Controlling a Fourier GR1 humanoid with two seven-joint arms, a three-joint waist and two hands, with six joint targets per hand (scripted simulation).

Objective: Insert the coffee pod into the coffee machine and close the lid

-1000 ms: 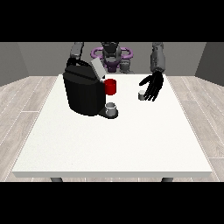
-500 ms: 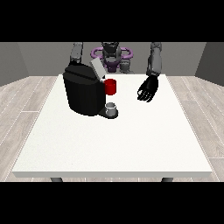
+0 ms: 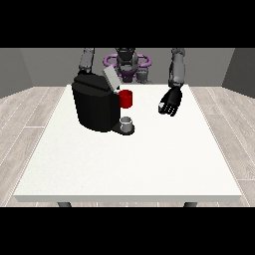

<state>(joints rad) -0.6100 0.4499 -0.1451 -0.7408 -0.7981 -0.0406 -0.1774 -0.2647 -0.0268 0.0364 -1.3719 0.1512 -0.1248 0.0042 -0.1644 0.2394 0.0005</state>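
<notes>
The coffee pod is inside the hand at the view's right (image 3: 170, 103), which hangs above the white surface (image 3: 149, 164) well apart from the coffee machine (image 3: 95, 103); its fingers look curled inward, and the light pod shows between them and the thumb. On the machine the grey lid (image 3: 111, 78) stands tilted up and open, a red part (image 3: 126, 98) juts out at the front, and a small grey cup (image 3: 127, 122) sits on the tray below. To do this step well, I judge the hand should travel across level, arrive above the opening under the raised lid, and come down without knocking the lid. The opening itself is not visible from here. The hand at the view's left is hidden behind the machine.
</notes>
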